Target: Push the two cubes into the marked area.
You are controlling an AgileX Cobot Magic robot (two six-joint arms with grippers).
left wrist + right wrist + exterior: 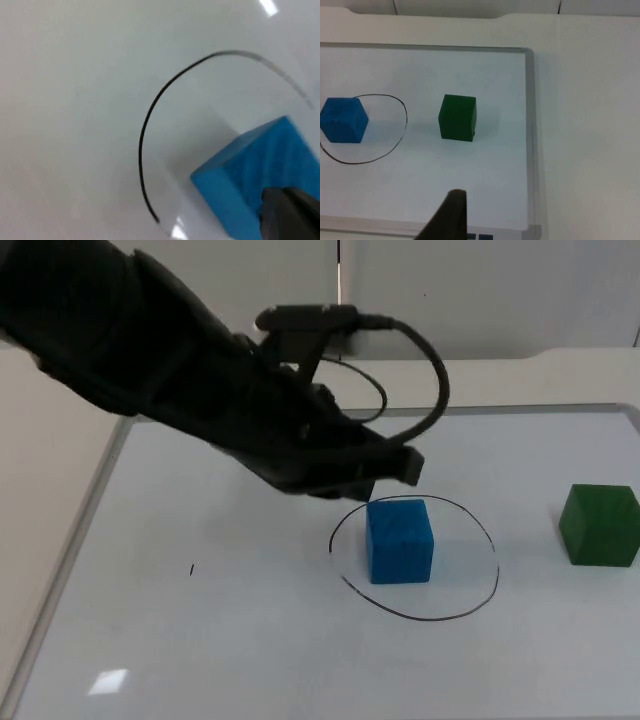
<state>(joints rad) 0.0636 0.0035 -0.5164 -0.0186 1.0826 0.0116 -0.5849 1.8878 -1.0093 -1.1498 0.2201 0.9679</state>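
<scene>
In the top view, the left arm reaches in across a whiteboard point(250, 640) lying on the worktop point(590, 375), and the left pincer point(385, 480) sits at the far edge of a hand-drawn black outline point(470, 612), the marked area. The blue cube point(400, 540) stands inside that outline, in its left half, with the left pincer just behind its far top edge; whether they touch cannot be told, nor whether that pincer's fingers are apart or together. The green cube point(600, 525) stands on the board well to the right of the outline, fully outside it, near the board's right edge. In the left wrist view, a dark fingertip point(290, 215) lies against or just over the blue cube point(250, 175), and the curved black line point(145, 135) of the marked area bends around the cube on the white surface. In the right wrist view, the right pincer point(451, 217) hangs back over the near part of the board while its arm waits; its state cannot be told. Ahead of it the green cube point(458, 118) stands upright, apart from the outline point(400, 135), and the blue cube point(343, 120) sits within the line.
</scene>
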